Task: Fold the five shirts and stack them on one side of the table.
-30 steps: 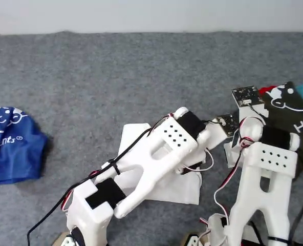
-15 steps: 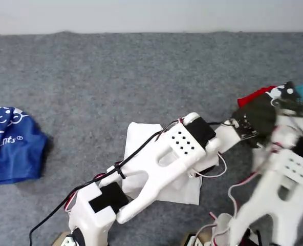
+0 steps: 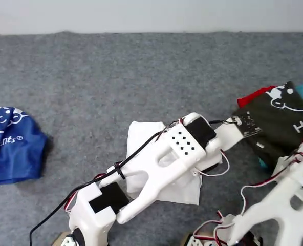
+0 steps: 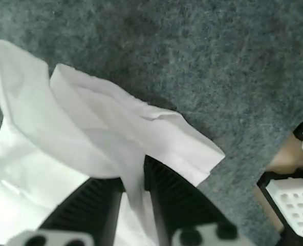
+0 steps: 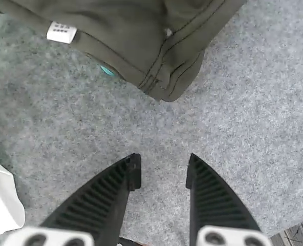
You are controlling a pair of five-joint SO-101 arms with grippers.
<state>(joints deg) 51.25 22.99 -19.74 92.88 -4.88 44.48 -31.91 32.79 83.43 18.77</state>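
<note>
A white shirt (image 3: 141, 146) lies partly folded at the table's middle front, under my left arm. My left gripper (image 4: 134, 187) is shut on a fold of this white shirt (image 4: 90, 128). A stack with a dark shirt (image 3: 282, 120) on top, red and teal edges beneath, sits at the right side. My right gripper (image 5: 161, 171) hangs open over bare carpet just short of the dark shirt's corner (image 5: 141, 41). A crumpled blue shirt (image 3: 11, 143) rests at the far left.
Grey carpet (image 3: 115, 77) covers the table, with wide free room across the back and centre. A corner of the white shirt (image 5: 0, 205) shows beside my right gripper. Cables trail along the left arm (image 3: 156, 164).
My right arm has swung away to the right and back toward the front edge, uncovering the dark shirt stack. The left arm shifted slightly right with the white shirt.
</note>
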